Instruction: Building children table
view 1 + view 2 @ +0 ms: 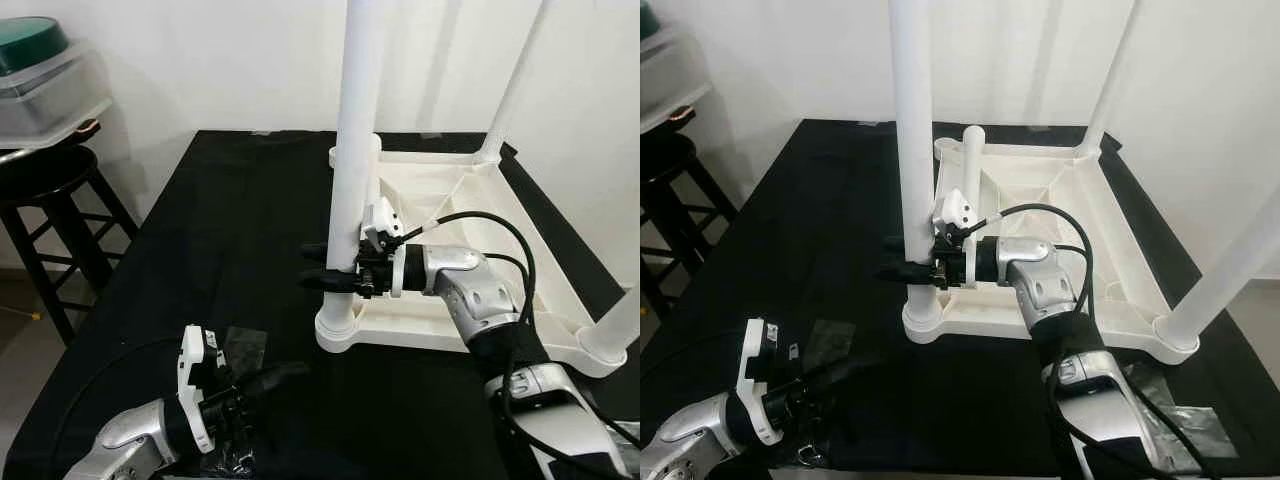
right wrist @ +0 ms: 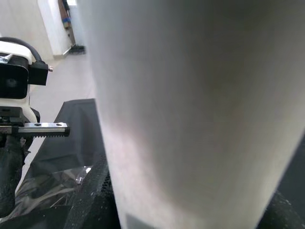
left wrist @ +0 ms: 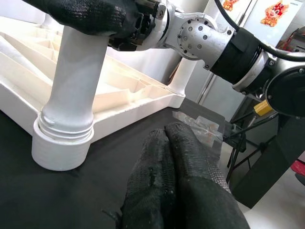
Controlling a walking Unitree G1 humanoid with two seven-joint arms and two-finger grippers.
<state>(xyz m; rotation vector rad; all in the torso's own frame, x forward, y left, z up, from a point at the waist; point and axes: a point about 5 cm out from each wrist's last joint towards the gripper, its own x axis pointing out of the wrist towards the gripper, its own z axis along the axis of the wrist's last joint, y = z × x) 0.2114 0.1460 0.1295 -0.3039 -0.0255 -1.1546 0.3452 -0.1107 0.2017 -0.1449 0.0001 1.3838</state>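
A white plastic table top (image 1: 440,185) lies upside down on the black-covered work table (image 1: 220,220). Its near-left leg (image 1: 355,120) stands upright in the corner socket (image 1: 340,328). My right gripper (image 1: 318,266) is shut on this leg just above the socket, one finger on each side. In the right wrist view the leg (image 2: 190,109) sits close between the black fingers. My left gripper (image 1: 290,372) hovers at the front left, short of the socket, its fingertips (image 3: 171,131) pressed together on nothing. Other legs stand at the far right (image 1: 515,80) and near right (image 1: 625,320).
A loose white leg (image 1: 972,150) lies on the table top along its left side. Clear plastic wrap (image 1: 245,345) lies beside my left gripper. Off the table's left edge are a black stool (image 1: 45,180) and a clear tub with a green lid (image 1: 40,75). A white wall is behind.
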